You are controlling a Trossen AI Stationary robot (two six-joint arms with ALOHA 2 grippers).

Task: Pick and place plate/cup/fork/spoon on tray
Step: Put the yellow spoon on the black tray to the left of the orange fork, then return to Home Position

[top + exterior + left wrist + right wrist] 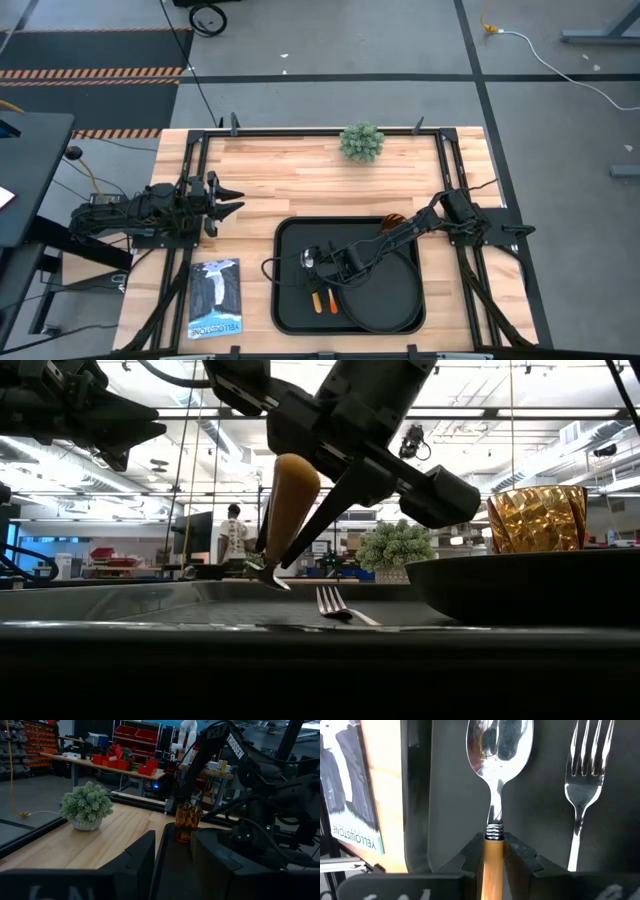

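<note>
The black tray (295,240) lies at the table's near middle. The round black plate (395,300) fills its right half. The amber cup (393,222) stands at the tray's far edge by the plate. The fork (581,785) lies flat on the tray floor, left of the plate. My right gripper (493,842) is shut on the spoon (285,510), just left of the fork. My left gripper (232,198) hangs open over the table's left side, touching nothing. My right gripper pinches the spoon's orange handle (493,854) between its two fingers, just behind the metal collar at the bowl end. The fingers slant down from the right, along the handle. The spoon stands steeply tilted, bowl (268,575) down by the tray floor; whether it touches, I cannot tell.
A small green potted plant (362,142) stands at the table's far edge. A Yellowstone booklet (215,298) lies left of the tray near the front edge. Bare wood shows between the plant and the tray.
</note>
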